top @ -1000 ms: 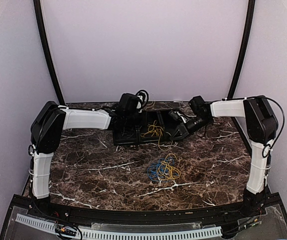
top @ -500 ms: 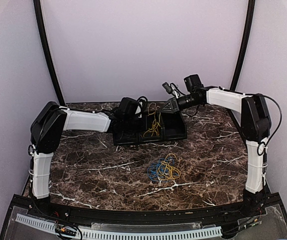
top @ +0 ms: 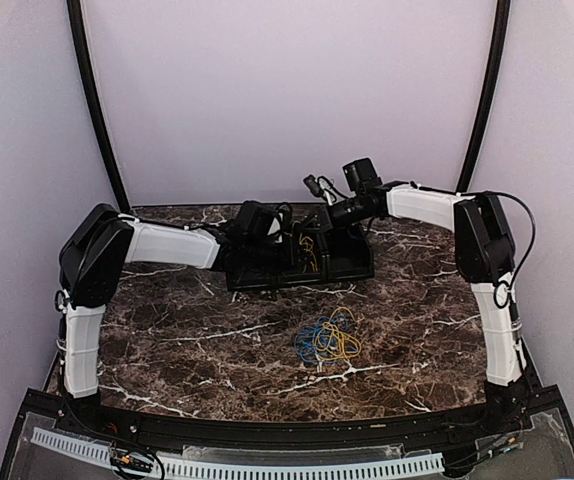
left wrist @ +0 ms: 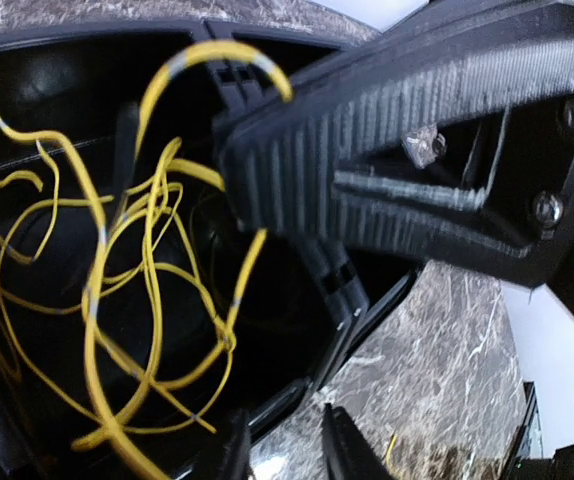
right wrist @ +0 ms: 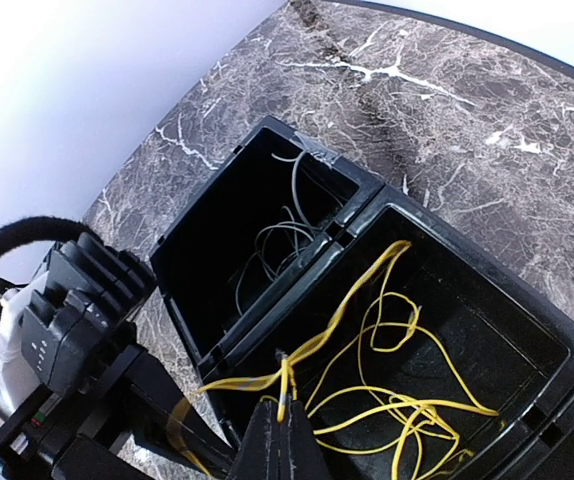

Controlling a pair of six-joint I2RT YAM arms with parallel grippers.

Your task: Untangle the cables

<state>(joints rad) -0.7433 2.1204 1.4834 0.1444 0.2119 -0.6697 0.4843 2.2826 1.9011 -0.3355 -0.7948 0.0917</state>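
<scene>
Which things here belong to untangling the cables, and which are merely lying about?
Job: blue-and-yellow cable tangle; yellow cable pinched in the right pincer; left pincer, open; black tray.
Lying about: marble table; white slotted strip.

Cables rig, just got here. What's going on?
The right gripper is shut on one yellow cable, holding it above the black tray. The rest of that cable's loops lie in one tray compartment. The left gripper hovers open at that compartment, with nothing visible between its fingers. Grey wires sit in the neighbouring compartment. A tangled blue and yellow bundle lies on the table, untouched.
</scene>
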